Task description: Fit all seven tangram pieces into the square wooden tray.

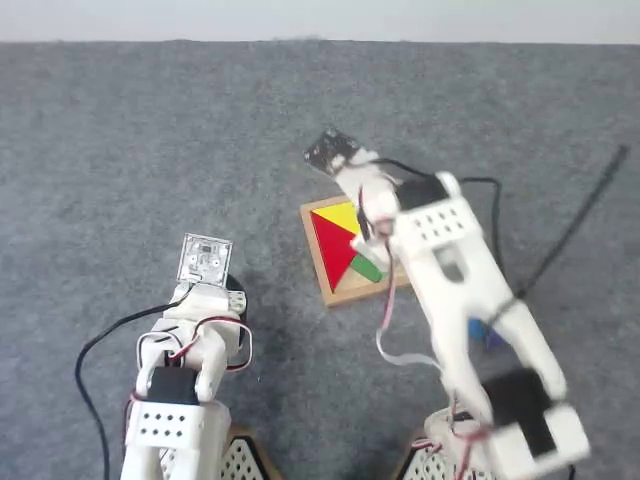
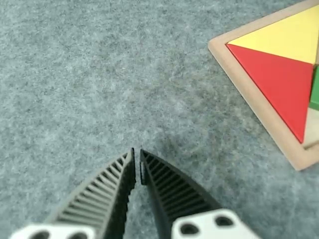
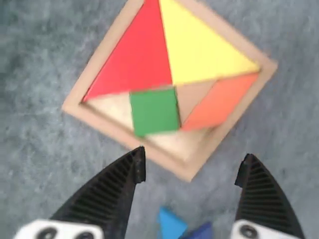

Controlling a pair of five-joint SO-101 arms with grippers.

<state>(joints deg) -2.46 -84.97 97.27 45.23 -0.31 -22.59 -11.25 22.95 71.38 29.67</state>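
A robotics lab bench: grey felt tabletop (image 1: 120,150), plain white wall (image 1: 300,20) behind.

Square wooden tray (image 3: 164,157) flat on counter (image 3: 40,164), partly filled w/ lg red triangle (image 3: 139,55), lg yellow triangle (image 3: 199,45), orange piece (image 3: 219,102), green square (image 3: 154,110). Blue piece (image 3: 172,224) + darker blue piece (image 3: 202,231) outside, near a corner.

White plastic arms (image 1: 450,285) carry black servos (image 1: 520,400), black cables (image 1: 100,345) and ribbed black fingers (image 2: 169,191).

The tray (image 1: 330,290) lies on the desk (image 1: 120,150) just right of the frame's centre. Inside it, one big triangle (image 1: 342,215) lies uppermost and a second triangle (image 1: 335,250) below it. A square piece (image 1: 366,268) lies at that one's lower right. Loose pieces (image 3: 172,224) lie outside the tray.
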